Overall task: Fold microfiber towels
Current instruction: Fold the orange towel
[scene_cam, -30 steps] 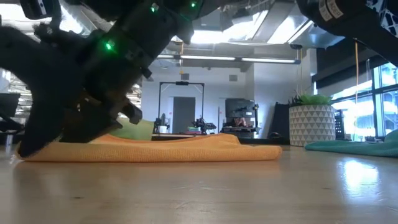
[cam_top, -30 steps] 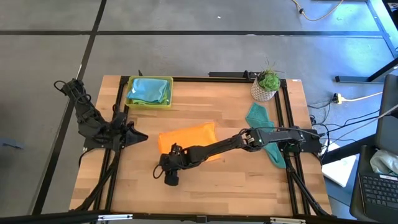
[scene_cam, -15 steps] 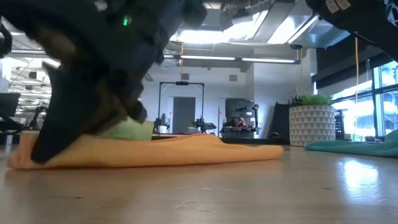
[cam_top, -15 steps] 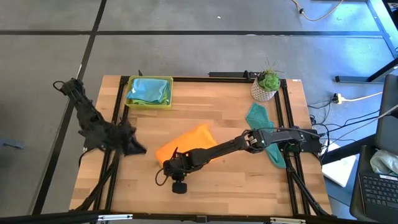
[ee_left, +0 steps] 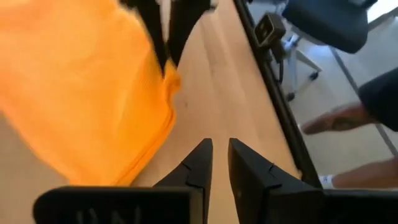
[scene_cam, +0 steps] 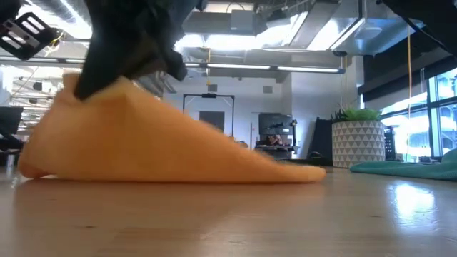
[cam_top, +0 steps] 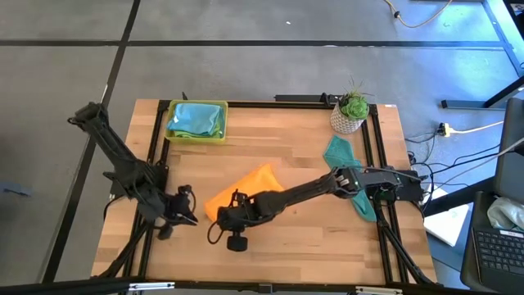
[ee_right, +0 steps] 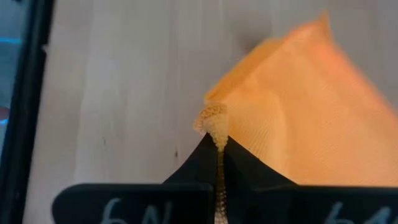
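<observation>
The orange towel (cam_top: 246, 188) lies mid-table with its near left corner raised into a tent (scene_cam: 143, 135); its right part rests on the wood. My right gripper (cam_top: 221, 215) is shut on that corner. My left gripper (cam_top: 190, 217) hovers just left of the towel near the front, its fingers (ee_left: 216, 149) almost together with nothing between them. A teal towel (cam_top: 344, 160) lies at the right under the right arm. A light blue towel (cam_top: 195, 119) sits in the yellow-green tray (cam_top: 221, 131) at the far left. My right gripper pinches the orange towel's near left corner (ee_right: 211, 121) between its two fingertips, and a small tuft of cloth sticks out past them. The fingers slant down from the table's right. The corner hangs lifted (scene_cam: 75, 86) and the cloth slopes down to the table (scene_cam: 285, 171).
A potted plant (cam_top: 350, 113) stands at the far right corner. Black frame rails (cam_top: 155, 164) run along both table sides. Bare wood (cam_top: 311, 238) lies along the front. Beyond the table edge, the left wrist view shows a person's foot (ee_left: 333, 121) and a chair base (ee_left: 292, 53).
My right gripper has taken hold of the orange towel's near left corner and risen, drawing that corner up and slightly right into a tent while the right part stayed flat. My left gripper has sunk and come toward the near edge, rolling about its axis.
</observation>
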Robot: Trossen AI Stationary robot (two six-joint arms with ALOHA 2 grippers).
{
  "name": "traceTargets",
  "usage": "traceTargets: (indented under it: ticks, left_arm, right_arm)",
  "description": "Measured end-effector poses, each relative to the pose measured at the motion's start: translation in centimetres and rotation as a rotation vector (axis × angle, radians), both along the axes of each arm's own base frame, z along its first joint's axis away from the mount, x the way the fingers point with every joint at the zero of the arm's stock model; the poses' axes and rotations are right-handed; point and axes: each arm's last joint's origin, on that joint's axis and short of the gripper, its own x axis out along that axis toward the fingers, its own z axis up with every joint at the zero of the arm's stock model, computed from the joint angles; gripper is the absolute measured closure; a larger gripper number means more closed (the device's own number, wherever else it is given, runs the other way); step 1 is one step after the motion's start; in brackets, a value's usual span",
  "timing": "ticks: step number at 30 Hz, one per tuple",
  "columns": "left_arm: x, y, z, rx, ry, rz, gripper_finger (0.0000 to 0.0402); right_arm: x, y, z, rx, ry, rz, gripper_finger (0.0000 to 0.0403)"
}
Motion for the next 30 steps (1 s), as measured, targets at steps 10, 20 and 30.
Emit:
traceTargets:
  ticks: [10, 20, 30]
  left_arm:
    - [2.1, -2.4, -3.3, 0.132, 0.069, -0.023, 0.0308]
    - [3.1, -2.9, -5.7, 0.339, 0.065, 0.008, 0.0216]
    - [3.8, -3.5, -9.1, 0.468, 0.16, 0.015, 0.0206]
  right_arm:
    - [-0.3, 0.0, -0.3, 0.016, 0.048, 0.005, 0.0394]
    - [-0.4, 0.3, 0.1, 0.026, 0.035, 0.006, 0.0392]
    - [-1.1, 2.2, 0.1, 0.05, 0.04, 0.005, 0.0392]
